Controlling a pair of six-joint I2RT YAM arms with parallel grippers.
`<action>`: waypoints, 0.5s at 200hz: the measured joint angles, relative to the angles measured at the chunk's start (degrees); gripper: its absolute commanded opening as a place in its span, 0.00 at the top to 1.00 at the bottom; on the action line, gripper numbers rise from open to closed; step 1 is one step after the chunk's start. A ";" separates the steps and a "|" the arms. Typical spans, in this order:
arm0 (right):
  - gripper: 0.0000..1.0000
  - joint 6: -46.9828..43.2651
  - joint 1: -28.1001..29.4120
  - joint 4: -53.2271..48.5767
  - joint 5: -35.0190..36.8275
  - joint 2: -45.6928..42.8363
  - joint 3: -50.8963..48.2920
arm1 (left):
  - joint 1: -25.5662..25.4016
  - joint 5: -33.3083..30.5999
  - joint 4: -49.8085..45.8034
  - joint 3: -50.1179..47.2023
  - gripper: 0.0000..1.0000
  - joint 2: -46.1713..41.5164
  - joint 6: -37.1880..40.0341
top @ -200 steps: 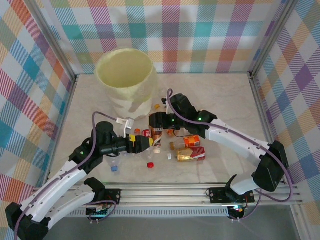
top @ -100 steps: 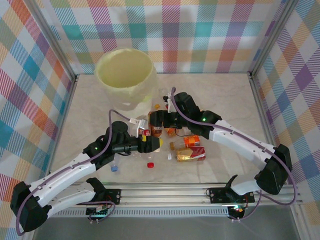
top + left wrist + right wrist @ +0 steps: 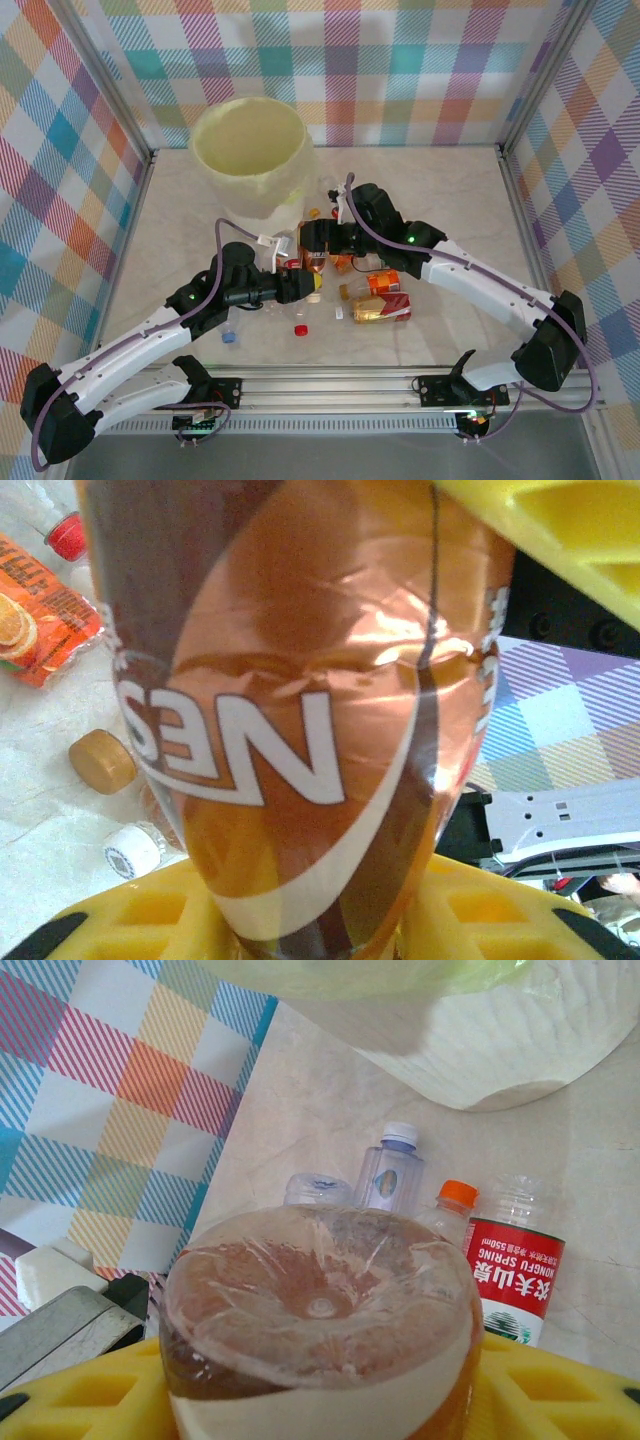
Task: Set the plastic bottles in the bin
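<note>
An amber plastic bottle with a brown label (image 3: 313, 257) is held above the table in front of the bin (image 3: 250, 160). My right gripper (image 3: 320, 240) is shut on it near its base (image 3: 320, 1300), with yellow fingers on both sides. My left gripper (image 3: 304, 284) is shut on the same bottle (image 3: 300, 680), lower down. Its yellow fingers (image 3: 130, 915) press the label from both sides. More plastic bottles lie on the table: an orange-labelled one (image 3: 381, 283) and a red-labelled one (image 3: 378, 311).
The bin's bag (image 3: 480, 1030) hangs close above the right wrist view. A red-labelled bottle (image 3: 515, 1270), an orange-capped one (image 3: 455, 1200) and a clear one (image 3: 390, 1175) lie below it. A red-capped bottle (image 3: 301, 327) and a blue-capped one (image 3: 229, 336) lie near the left arm.
My left gripper has reached right to the amber bottle and gone from wide open to shut on it. The right gripper has shifted slightly, still holding the bottle.
</note>
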 measured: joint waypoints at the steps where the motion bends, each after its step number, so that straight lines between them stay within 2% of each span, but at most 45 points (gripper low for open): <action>1: 0.41 0.00 0.00 0.00 0.00 0.00 0.00 | 0.00 0.00 -0.02 0.00 0.65 0.00 0.00; 27: 0.33 0.17 -0.17 0.00 -0.09 0.00 0.00 | 0.00 -0.11 -0.09 0.09 0.68 -0.04 -0.13; 66: 0.01 1.60 -1.53 -0.11 -1.11 -0.15 0.00 | 0.00 -3.06 -5.44 3.21 0.74 -0.17 1.01; 100: 0.00 1.31 -3.26 -0.63 -2.32 -2.36 0.00 | 0.33 -5.40 -11.78 6.54 0.73 -1.14 2.08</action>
